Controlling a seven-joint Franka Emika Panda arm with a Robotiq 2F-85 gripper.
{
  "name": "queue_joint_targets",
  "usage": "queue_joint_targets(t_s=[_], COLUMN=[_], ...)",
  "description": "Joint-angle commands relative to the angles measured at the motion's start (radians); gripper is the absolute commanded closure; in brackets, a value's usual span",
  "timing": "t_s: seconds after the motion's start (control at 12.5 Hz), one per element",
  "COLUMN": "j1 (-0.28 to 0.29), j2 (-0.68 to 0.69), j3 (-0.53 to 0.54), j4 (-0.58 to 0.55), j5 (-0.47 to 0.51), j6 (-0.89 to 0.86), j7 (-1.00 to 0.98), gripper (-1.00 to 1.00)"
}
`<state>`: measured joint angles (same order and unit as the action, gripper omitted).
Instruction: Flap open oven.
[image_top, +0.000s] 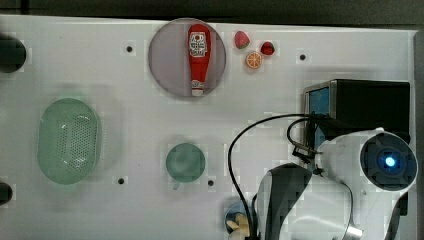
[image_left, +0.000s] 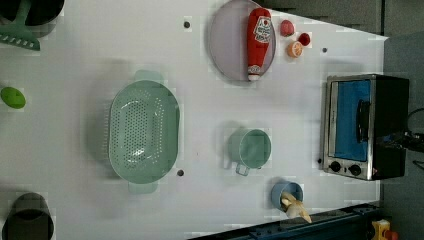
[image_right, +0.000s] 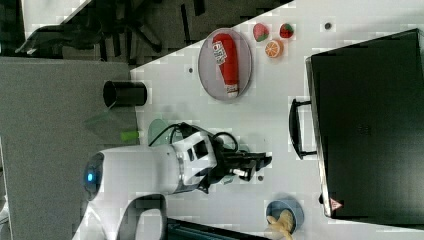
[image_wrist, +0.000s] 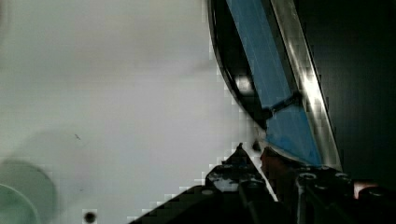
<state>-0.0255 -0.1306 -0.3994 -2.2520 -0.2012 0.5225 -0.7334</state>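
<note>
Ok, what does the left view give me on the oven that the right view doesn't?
Left view: the oven's front, with the blue glass door and two knobs. Right view: its black top, the handle sticking out, and the gripper just short of it. Both: the ketchup bottle on its plate.
</note>
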Motion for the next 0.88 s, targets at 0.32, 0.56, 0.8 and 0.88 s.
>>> queue_joint_targets(t_s=[0.32,0.56,0.8,0.88], j1=[-0.003,-0.004,-0.004,-0.003], j2=[0.13,0.191,0.244,0.261], j3=[-0.05,-0.058,-0.056,-0.052], j4=[0.001,0.001,0.0,-0.001], j5=[-0.005,-0.004,-0.003,-0.003], j6=[0.258,0.309,0.34,0.351], j7=[-0.31,-0.309,-0.309,-0.303], gripper=[0.65,0.65,0.65,0.65])
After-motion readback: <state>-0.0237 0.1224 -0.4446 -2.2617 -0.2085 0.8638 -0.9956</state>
